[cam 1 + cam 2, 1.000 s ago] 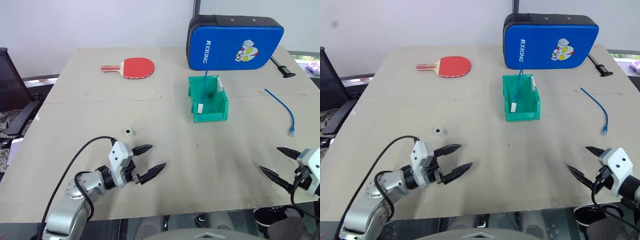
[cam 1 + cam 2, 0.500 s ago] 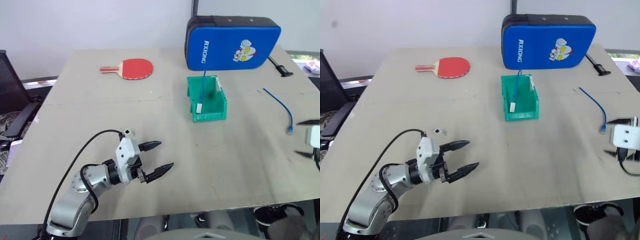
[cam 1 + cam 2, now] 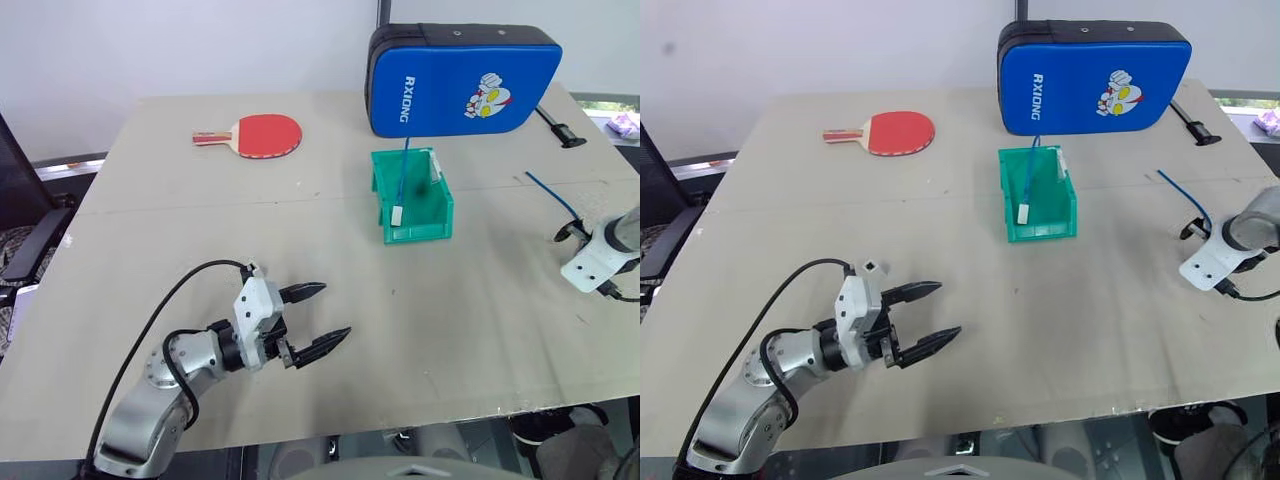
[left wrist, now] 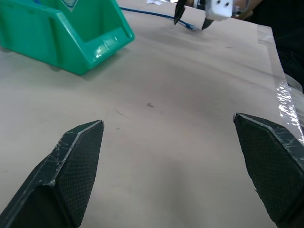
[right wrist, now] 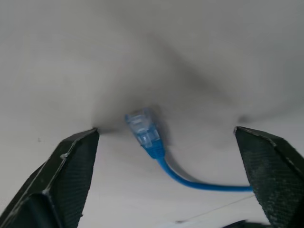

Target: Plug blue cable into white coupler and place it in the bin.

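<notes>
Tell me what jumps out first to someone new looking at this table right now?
The big blue padded case standing at the table's far edge, with the green bin just in front of it, a cable already inside. Then the right gripper, open, poised over the plug end of the blue cable at the table's right side.

On the tabletop [image 3: 330,240] we see the bin [image 3: 412,196] at centre with a padded case [image 3: 462,78] behind it, a paddle [image 3: 250,135] far left, and the blue cable [image 3: 551,192] right, under our right end effector [image 3: 567,232].
</notes>
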